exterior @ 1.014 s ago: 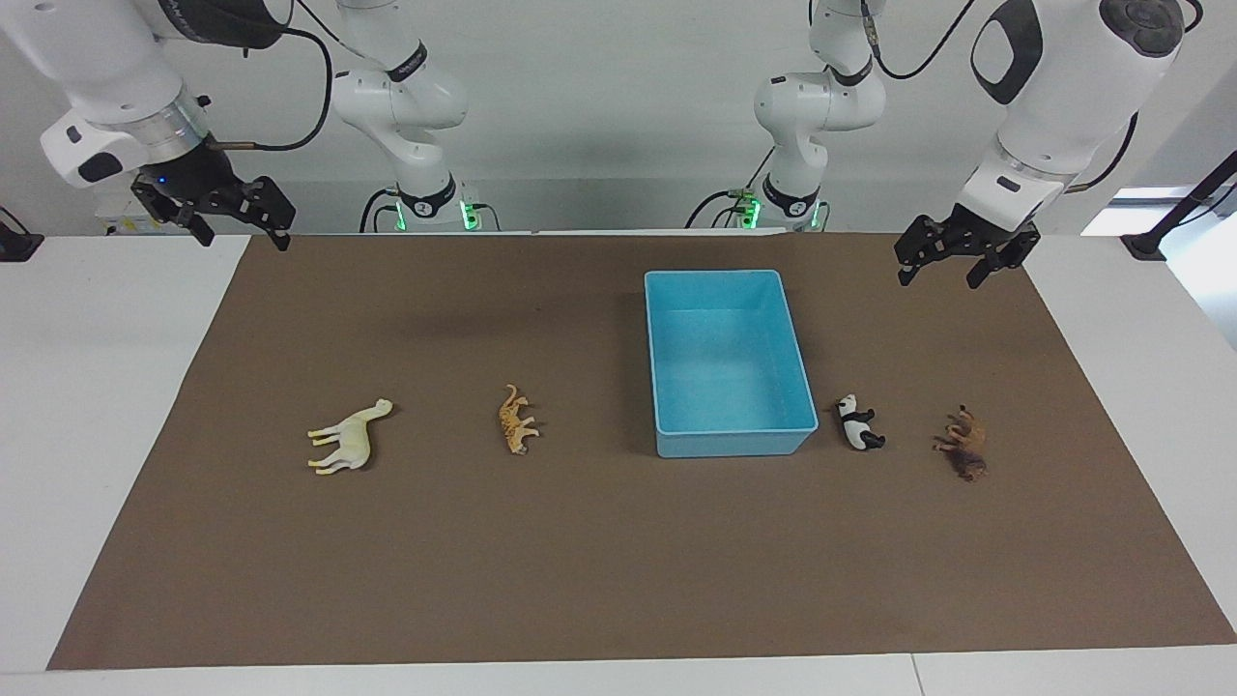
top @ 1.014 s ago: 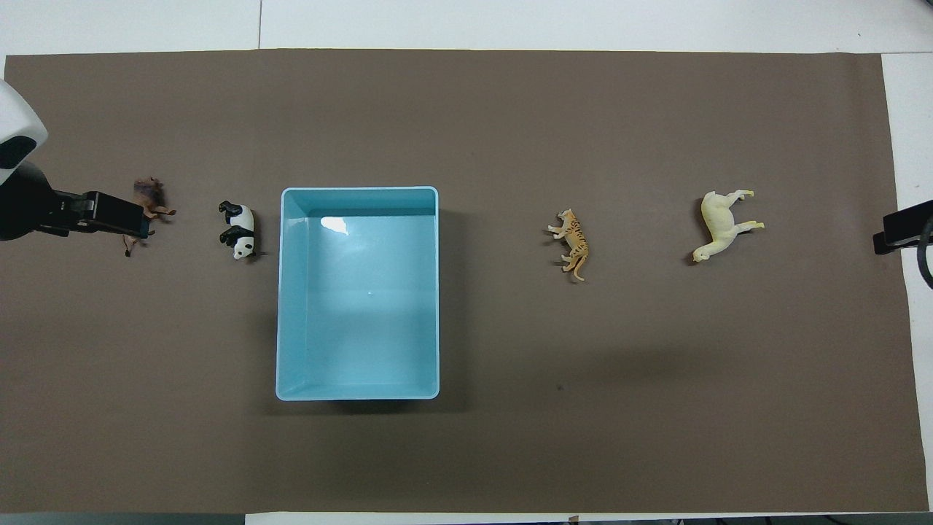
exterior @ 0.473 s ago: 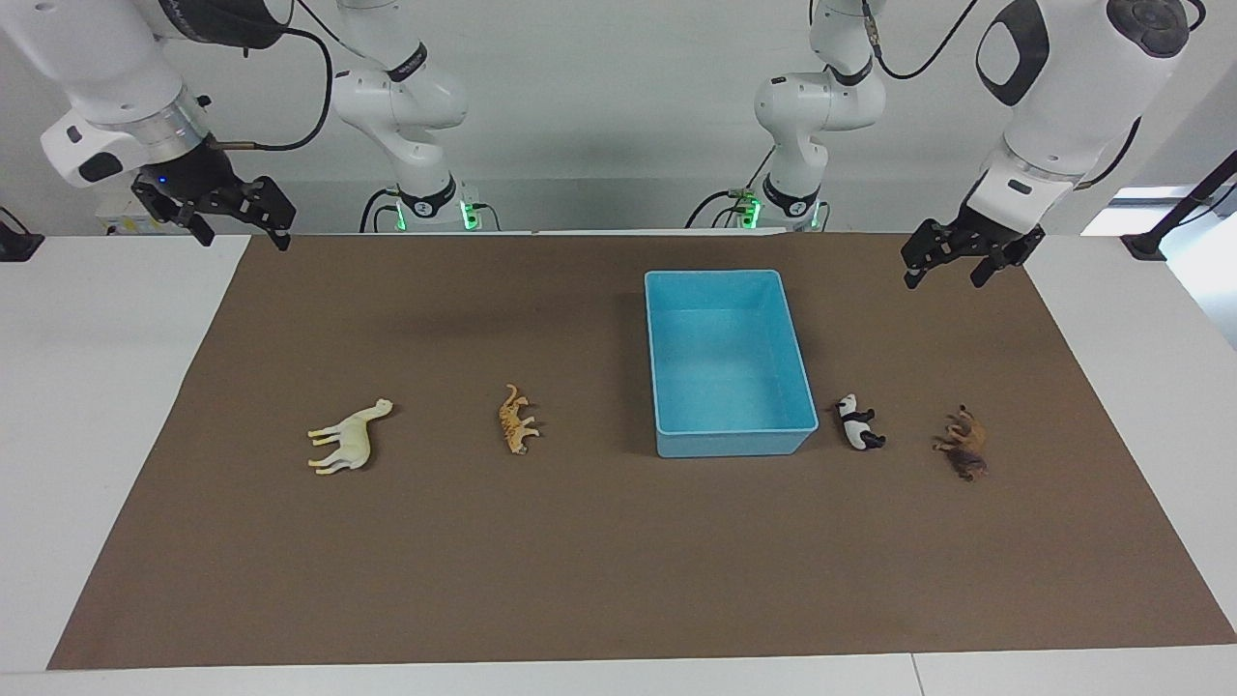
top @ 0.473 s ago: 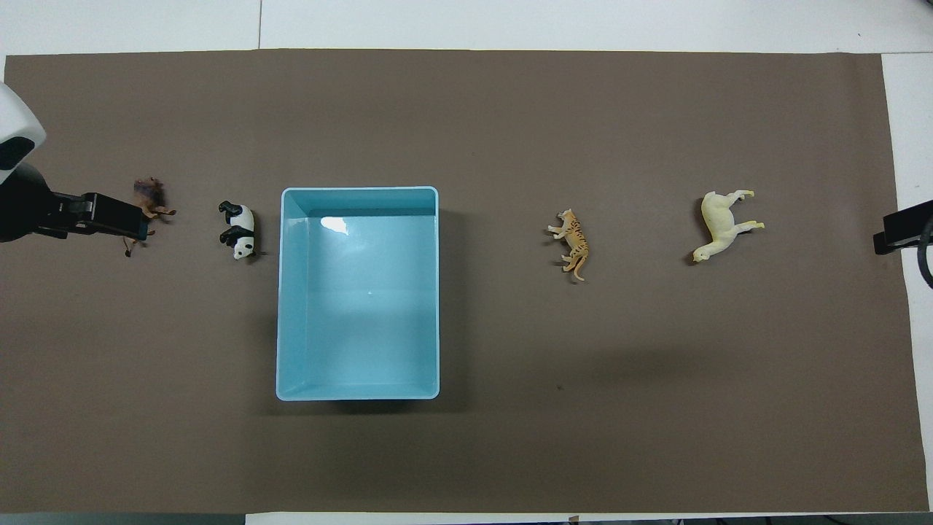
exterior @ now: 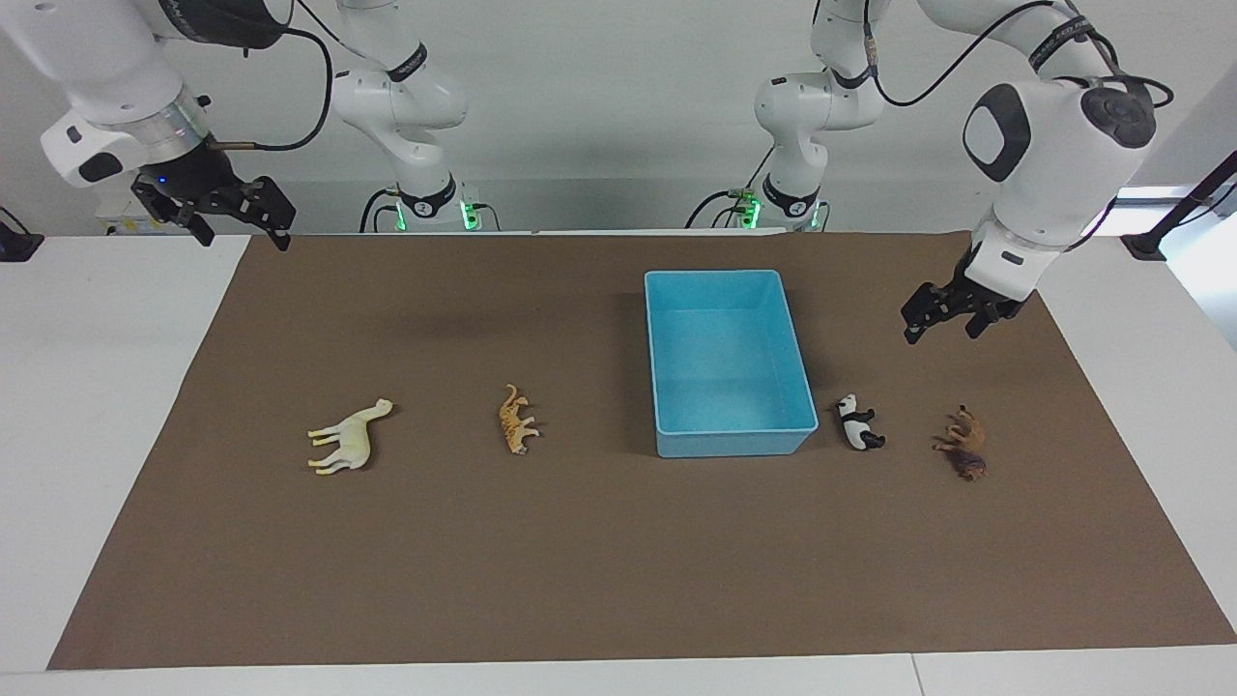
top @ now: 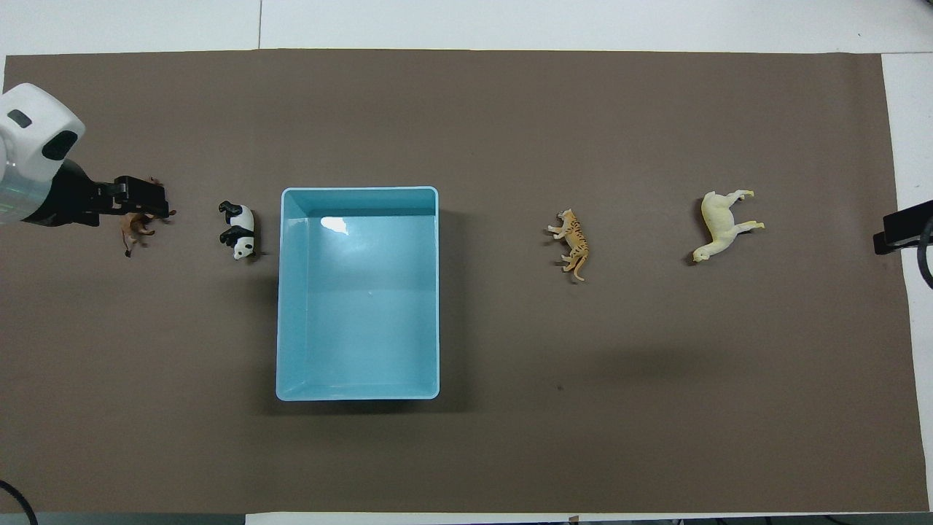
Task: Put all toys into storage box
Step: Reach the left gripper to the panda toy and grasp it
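I see a white desk (exterior: 116, 387) covered by a brown mat (exterior: 618, 561), with a pale wall (exterior: 599, 116) past the arm bases. The empty storage box (exterior: 727, 443) sits on the mat, toward the left arm's end. Outside it lie the panda (exterior: 857, 422) just beside it, the lion (exterior: 964, 443) farther along, and at the right arm's end the tiger (exterior: 517, 420) and white horse (exterior: 350, 437). My left claw (exterior: 942, 317) hangs released, empty, above the mat near the lion. The right claw (exterior: 217, 215) waits, spread, over the mat's corner.
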You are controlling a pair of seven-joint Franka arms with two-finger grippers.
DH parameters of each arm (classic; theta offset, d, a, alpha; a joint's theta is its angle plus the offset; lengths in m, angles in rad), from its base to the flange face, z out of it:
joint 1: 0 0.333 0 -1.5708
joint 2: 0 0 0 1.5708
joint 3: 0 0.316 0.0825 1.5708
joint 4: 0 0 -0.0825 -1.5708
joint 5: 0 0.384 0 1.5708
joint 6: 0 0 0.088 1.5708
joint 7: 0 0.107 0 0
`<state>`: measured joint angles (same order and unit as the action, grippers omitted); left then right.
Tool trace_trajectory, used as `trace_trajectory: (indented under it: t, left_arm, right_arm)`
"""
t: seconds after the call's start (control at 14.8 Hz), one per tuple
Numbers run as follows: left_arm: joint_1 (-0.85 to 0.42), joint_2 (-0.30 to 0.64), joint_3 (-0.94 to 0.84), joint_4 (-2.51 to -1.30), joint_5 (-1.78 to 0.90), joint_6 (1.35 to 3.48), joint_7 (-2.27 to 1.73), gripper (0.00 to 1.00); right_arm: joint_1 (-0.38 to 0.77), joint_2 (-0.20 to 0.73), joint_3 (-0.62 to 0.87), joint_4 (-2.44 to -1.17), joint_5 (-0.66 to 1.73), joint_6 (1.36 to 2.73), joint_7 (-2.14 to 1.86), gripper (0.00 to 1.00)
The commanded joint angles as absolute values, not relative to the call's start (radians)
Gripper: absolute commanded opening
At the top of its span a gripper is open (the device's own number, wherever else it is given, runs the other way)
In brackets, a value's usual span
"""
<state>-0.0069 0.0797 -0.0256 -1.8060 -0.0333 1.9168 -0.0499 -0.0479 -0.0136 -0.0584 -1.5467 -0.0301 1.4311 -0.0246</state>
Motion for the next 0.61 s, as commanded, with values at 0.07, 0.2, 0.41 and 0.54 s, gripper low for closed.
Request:
trace_trajectory:
  t: [0.07,0.2,0.41,0.54]
  left_arm:
    - [-0.017,0.107,-0.028,-1.948,-0.034,2.100,-0.063,1.00]
    - [-0.015,0.124,-0.028,-2.005,-0.034,2.182,-0.063,1.00]
    - [-0.008,0.118,-0.028,-2.078,-0.034,2.236,-0.063,1.00]
    - [-0.011,0.123,-0.028,-2.103,-0.034,2.284,-0.066,1.00]
  right_arm:
    - [-0.066,-0.020,-0.045,-1.552,-0.031,1.420,-0.011,1.00]
    - [-0.069,-0.020,-0.049,-1.554,-0.032,1.411,-0.009,1.00]
    - [-0.077,-0.021,-0.057,-1.555,-0.032,1.405,-0.011,1.00]
    - [-0.072,-0.021,-0.055,-1.555,-0.032,1.405,-0.011,1.00]
